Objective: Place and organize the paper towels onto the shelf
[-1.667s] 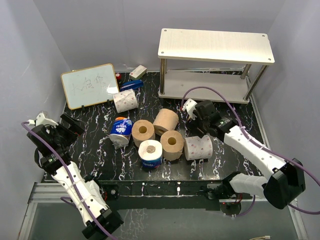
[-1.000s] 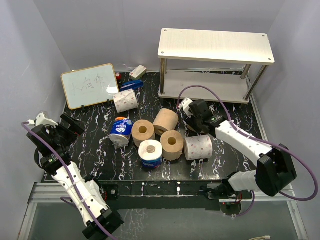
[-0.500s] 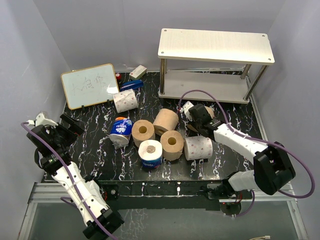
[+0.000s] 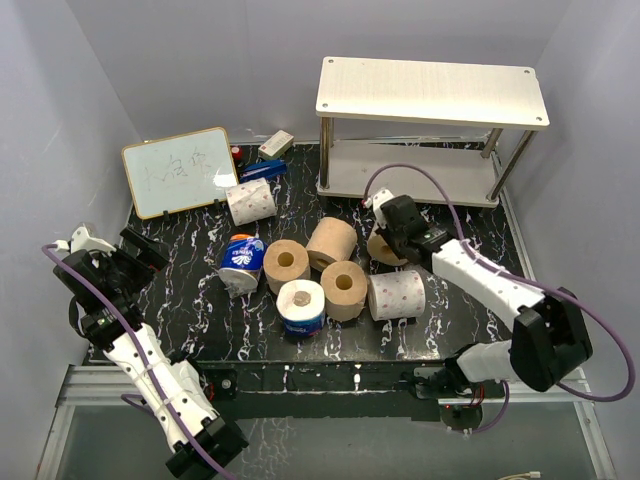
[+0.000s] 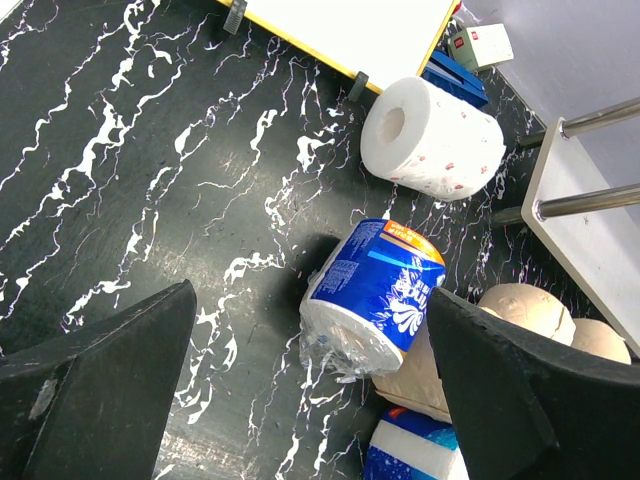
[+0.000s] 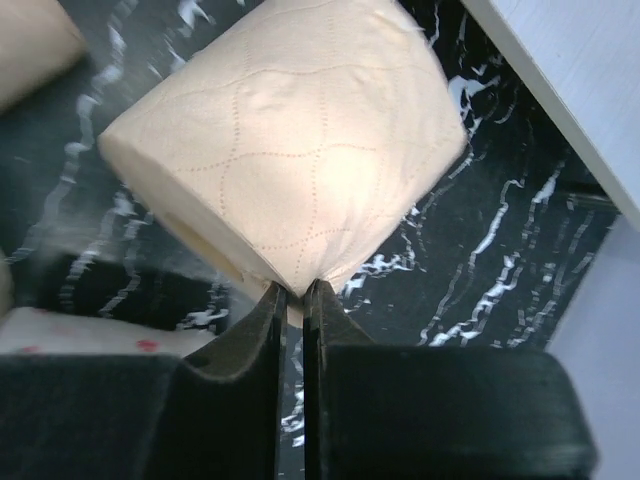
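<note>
The right hand pinches the edge of a tan paper towel roll high in its wrist view, probably to carry it to the shelf in the top view's upper right.

We logged white link shells and black joints on left arm and right arm; purple cables trailed both; right gripper seemingly matte black.

Eight paper towels; one shelf; one whiteboard.
</note>
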Tool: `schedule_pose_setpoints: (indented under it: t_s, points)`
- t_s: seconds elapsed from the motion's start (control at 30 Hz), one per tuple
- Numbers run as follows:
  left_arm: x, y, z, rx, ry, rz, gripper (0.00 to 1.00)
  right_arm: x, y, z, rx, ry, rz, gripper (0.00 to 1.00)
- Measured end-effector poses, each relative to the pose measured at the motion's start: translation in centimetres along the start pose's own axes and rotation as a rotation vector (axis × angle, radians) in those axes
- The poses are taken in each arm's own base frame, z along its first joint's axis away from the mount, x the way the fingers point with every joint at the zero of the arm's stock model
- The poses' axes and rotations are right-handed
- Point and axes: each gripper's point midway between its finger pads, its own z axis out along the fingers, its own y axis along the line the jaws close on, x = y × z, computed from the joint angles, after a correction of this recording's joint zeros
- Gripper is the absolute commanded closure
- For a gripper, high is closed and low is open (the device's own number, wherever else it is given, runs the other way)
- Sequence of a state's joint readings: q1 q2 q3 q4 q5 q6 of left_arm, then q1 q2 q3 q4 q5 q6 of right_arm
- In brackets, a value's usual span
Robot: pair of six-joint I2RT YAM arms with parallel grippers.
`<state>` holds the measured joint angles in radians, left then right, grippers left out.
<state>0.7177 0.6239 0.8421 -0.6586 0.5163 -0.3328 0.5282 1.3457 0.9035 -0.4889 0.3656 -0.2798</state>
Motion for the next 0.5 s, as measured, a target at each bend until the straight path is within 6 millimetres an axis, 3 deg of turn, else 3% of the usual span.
schedule_pose_setpoints:
  t_s: [0.13, 0.27, 0.37, 0.5]
  points:
    - [0.0, 0.0, 0.0, 0.000, 0.001, -0.001, 0.02, -3.6, -0.3, -3.3, -0.107, -0.087, 0.183, 1.00]
    - [0.0, 0.1, 0.1, -0.001, 0.006, -0.003, 0.02, -6.8, -1.9, -6.6, -0.156, -0.217, 0.344, 1.00]
    - [0.1, 0.1, 0.2, -0.003, 0.011, -0.006, 0.02, -6.5, -4.1, -7.0, -0.162, -0.241, 0.475, 1.00]
    - [0.1, 0.1, 0.1, -0.002, 0.007, -0.004, 0.02, -3.7, -8.6, -5.3, -0.177, -0.196, 0.743, 1.00]
